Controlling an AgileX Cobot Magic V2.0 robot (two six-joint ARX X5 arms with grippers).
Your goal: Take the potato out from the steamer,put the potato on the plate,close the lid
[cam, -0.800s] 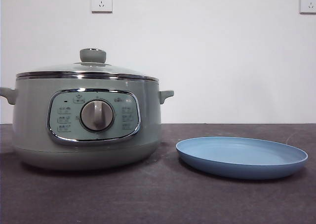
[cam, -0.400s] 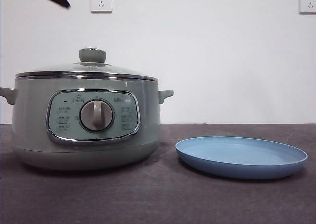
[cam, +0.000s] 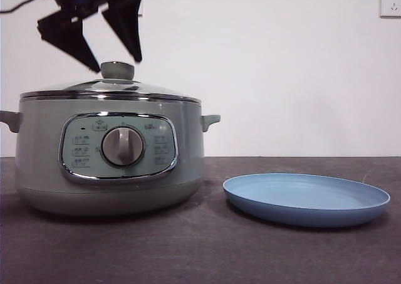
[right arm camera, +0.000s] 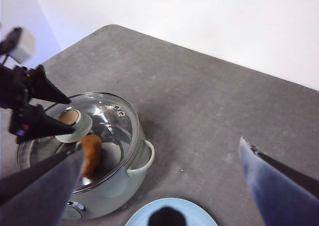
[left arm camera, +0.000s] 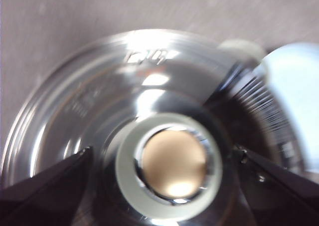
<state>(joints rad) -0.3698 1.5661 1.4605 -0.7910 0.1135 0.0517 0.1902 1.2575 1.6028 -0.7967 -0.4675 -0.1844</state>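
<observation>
The sage-green steamer (cam: 37, 165) stands at the left of the table with its glass lid (cam: 106, 86) on. My left gripper (cam: 116, 63) hangs open just above the lid's pale green knob (cam: 117, 71), one jaw on each side and not touching it. In the left wrist view the knob (left arm camera: 169, 163) fills the gap of the left gripper (left arm camera: 163, 153). Through the lid (right arm camera: 109, 121) the orange-brown potato (right arm camera: 91, 153) shows inside the steamer (right arm camera: 119, 186). The light-blue plate (cam: 307, 199) lies empty to the right. My right gripper (right arm camera: 160, 147) is open, high above the table.
Dark grey tabletop (cam: 207, 252) runs in front of the steamer and plate. A white wall with two sockets (cam: 391, 3) stands behind. The steamer's side handle (cam: 210, 120) points toward the plate.
The left gripper has come down from the top left corner to just above the lid's knob, jaws open. Steamer, lid and plate have not moved.
</observation>
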